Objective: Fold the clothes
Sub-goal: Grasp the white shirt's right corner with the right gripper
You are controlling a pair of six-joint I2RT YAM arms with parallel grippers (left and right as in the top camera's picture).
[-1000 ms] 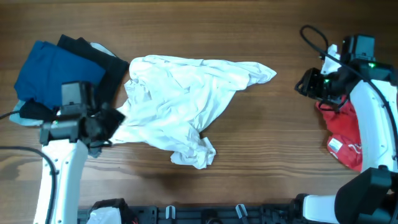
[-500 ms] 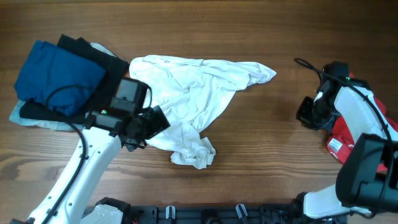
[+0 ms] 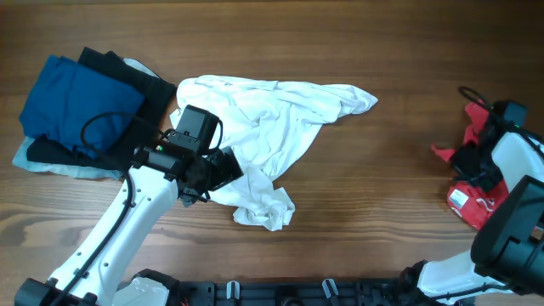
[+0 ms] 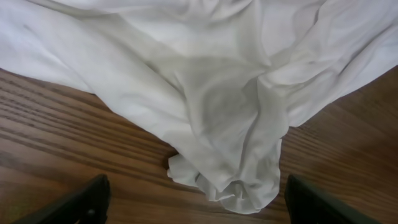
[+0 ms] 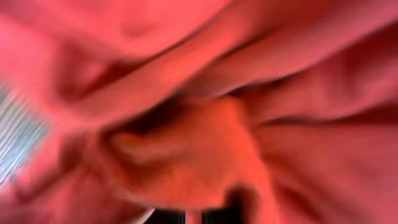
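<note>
The white T-shirt (image 3: 263,127) lies crumpled at the table's middle, with no print showing. It fills the upper part of the left wrist view (image 4: 211,93). My left gripper (image 3: 223,170) hovers over the shirt's lower left edge, open and empty, fingers wide apart (image 4: 199,208). The red garment (image 3: 476,204) lies at the right edge. My right gripper (image 3: 472,161) is pressed into it, and blurred red fabric (image 5: 199,106) fills the right wrist view. The dark jaws (image 5: 208,214) look closed on a fold. The blue garment (image 3: 76,102) lies on the black garment (image 3: 144,85) at the far left.
A pale cloth (image 3: 51,166) sticks out under the blue and black pile. A white label (image 3: 459,198) shows on the red garment. Black fixtures (image 3: 280,293) line the table's front edge. Bare wood (image 3: 382,195) lies between the shirt and the red garment.
My left arm swung right from beside the dark pile onto the white shirt's lower left edge. My right arm moved right and down onto the red garment, which is now bunched.
</note>
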